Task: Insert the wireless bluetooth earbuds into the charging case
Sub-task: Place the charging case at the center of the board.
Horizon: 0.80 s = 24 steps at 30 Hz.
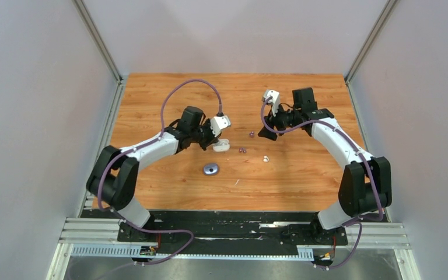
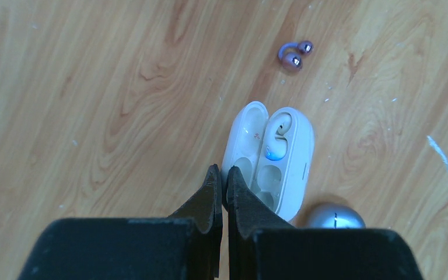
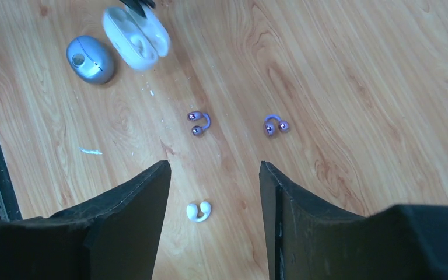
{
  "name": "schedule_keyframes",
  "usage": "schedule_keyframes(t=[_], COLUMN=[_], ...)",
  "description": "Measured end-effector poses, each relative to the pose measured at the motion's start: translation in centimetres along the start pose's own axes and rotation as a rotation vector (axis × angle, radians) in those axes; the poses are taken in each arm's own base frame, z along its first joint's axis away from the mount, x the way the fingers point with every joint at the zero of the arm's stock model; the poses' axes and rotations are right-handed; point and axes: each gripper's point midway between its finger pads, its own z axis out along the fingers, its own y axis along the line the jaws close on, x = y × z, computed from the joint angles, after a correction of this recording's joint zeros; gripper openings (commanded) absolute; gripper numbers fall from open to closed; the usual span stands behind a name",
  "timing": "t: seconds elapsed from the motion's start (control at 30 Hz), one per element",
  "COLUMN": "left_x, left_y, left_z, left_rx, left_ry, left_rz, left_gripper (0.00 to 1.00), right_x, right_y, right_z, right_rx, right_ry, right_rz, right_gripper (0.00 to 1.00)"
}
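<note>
Right gripper (image 3: pixel 214 167) hung open over a white earbud (image 3: pixel 199 211) — tiny, glossy, likely slippery, best pinched at its bridge; left gripper (image 2: pixel 223 178) sat shut.

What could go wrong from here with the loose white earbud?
The right hand is open over the loose white earbud; that small curved bud may squirt out as the fingers close.
The left hand is shut at the open white case's rim, clamping it, but the case may slide during insertion.
Nearby purple earbuds could get knocked.
</note>
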Motion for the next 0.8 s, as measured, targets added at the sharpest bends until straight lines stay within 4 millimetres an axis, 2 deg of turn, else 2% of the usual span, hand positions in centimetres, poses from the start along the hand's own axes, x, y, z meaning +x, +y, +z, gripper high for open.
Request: schedule_keyframes(t=[0.1, 0.2, 0.33, 0.5, 0.8], left_x=[2.2, 3.2, 3.0, 2.4, 3.1], left_y=[-0.2, -0.1, 0.5, 1.0, 1.1], left_z=[2.3, 3.9, 5.3, 6.2, 7.2], left_rx=[0.029, 0.044, 0.038, 0.026, 0.032], left_ry=[0.046, 0.070, 0.050, 0.012, 0.032], left_rz=[-0.023, -0.038, -0.052, -0.067, -0.078], left_gripper=[0.00, 0.00, 0.01, 0.10, 0.08], right_x=[-0.3, -0.1, -0.1, -0.3, 1.4], right_y=[0.1, 0.4, 0.7, 1.0, 1.0], right_z=[0.0, 0.1, -0.2, -0.7, -0.5], right_rx=[-0.004, -0.008, -0.006, 0.001, 0.001], right_ry=[-0.011, -0.010, -0.011, -0.016, 0.028], right_rz=[0.021, 0.047, 0.062, 0.056, 0.024], right_gripper=[0.58, 0.59, 0.59, 0.59, 0.59])
